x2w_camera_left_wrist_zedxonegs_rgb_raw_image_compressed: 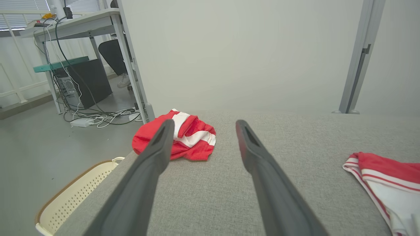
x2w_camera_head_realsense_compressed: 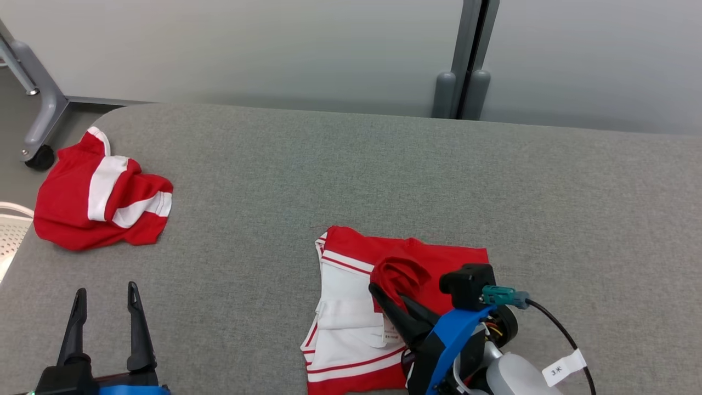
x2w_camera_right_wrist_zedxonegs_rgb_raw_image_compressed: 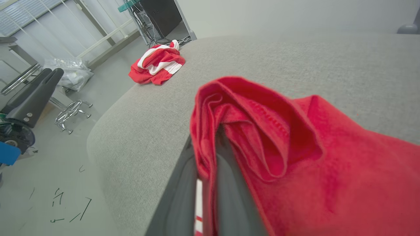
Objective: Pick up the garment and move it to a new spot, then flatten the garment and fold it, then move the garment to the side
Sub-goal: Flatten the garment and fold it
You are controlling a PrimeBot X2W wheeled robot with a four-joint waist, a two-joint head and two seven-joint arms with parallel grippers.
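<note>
Right gripper (x2w_camera_head_realsense_compressed: 386, 295): fingers pinched together on a raised red fold, tips buried in cloth.
Garment (x2w_camera_head_realsense_compressed: 345, 285): red-and-white, at the near edge of the grey table (x2w_camera_head_realsense_compressed: 384, 164); bottom cut off, arm covering part.
Left gripper (x2w_camera_head_realsense_compressed: 107, 293): fingers wide apart, empty.
Crumpled cloth (x2w_camera_head_realsense_compressed: 98, 197): far left corner.

1. An office-like lab is showing here: a desk (x2w_camera_left_wrist_zedxonegs_rgb_raw_image_compressed: 75, 22) is standing with cables (x2w_camera_left_wrist_zedxonegs_rgb_raw_image_compressed: 98, 116) trailing beneath it.
2. A computer tower (x2w_camera_left_wrist_zedxonegs_rgb_raw_image_compressed: 86, 82) is sitting under it.
3. Grey partitions (x2w_camera_head_realsense_compressed: 274, 49) are backing the padded surface (x2w_camera_head_realsense_compressed: 384, 175).
</note>
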